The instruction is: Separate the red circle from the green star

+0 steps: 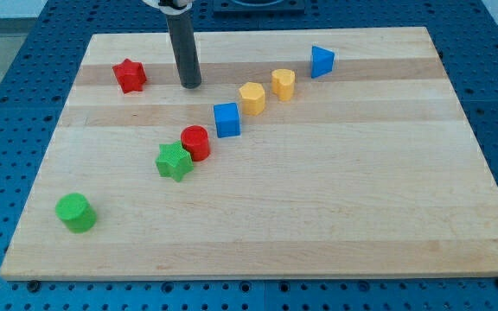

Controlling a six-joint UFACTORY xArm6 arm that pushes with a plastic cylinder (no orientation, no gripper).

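The red circle [195, 142] sits left of the board's middle, touching the green star [174, 161], which lies just below and to its left. My tip [190, 85] rests on the board near the view's top, above the red circle and well apart from it. The rod rises straight up out of the view's top.
A red star [130, 75] lies left of my tip. A blue cube [226, 119], a yellow hexagon [252, 98], a yellow block [284, 83] and a blue block [321, 61] run diagonally up to the right. A green circle [76, 212] sits at lower left.
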